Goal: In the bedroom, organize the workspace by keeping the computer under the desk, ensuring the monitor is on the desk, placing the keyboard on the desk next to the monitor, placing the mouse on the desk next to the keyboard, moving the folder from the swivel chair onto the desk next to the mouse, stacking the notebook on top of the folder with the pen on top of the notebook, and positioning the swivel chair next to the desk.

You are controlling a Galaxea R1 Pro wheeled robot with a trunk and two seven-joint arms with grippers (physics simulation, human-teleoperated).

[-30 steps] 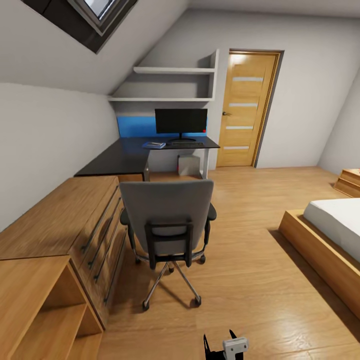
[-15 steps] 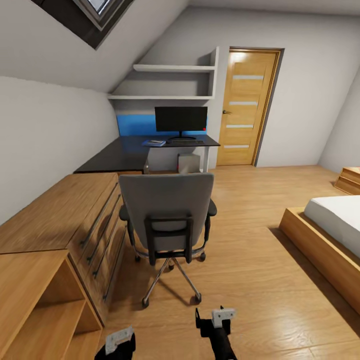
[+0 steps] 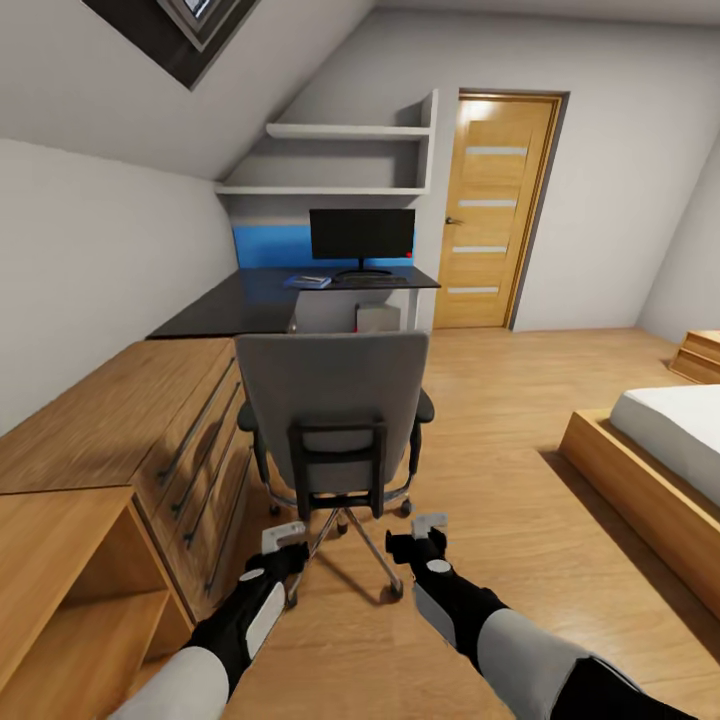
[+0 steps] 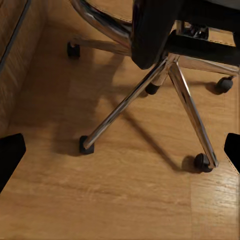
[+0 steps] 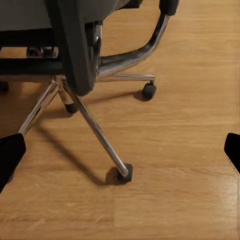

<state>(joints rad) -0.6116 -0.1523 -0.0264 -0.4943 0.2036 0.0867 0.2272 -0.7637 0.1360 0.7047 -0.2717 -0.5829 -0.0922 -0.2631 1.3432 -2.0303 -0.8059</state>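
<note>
The swivel chair [image 3: 335, 420] stands in the middle of the head view with its flat grey, rounded-rectangle backrest toward the camera, a black bracket behind it and thin chrome legs ending in small black casters on the wood-plank floor [image 3: 520, 500]. It is well apart from the tabletop [image 3: 250, 305], a dark, matte L-shaped slab in the upper centre of the frame. On that slab a black flat-screen monitor [image 3: 362, 234] stands on a slim foot, with a low dark keyboard [image 3: 372, 281] just in front of it and a thin bluish folder [image 3: 309, 282] lying to its left. A pale boxy computer [image 3: 377, 318] sits on the floor under the tabletop.

A long wooden dresser [image 3: 130, 430] with dark bar handles runs along the left edge, white wall shelves [image 3: 345, 160] hang above the monitor, a panelled wooden door [image 3: 495, 215] stands upper right, and a wood-framed bed [image 3: 660, 460] fills the right edge.

At the bottom centre both black-sleeved arms reach toward the chair base. The left claw [image 3: 284, 541] and the right claw [image 3: 428, 529] are both spread wide and hold nothing; in each wrist view the dark fingertips [image 4: 10, 152] [image 5: 10, 150] sit at opposite edges, framing the chrome legs and casters.
</note>
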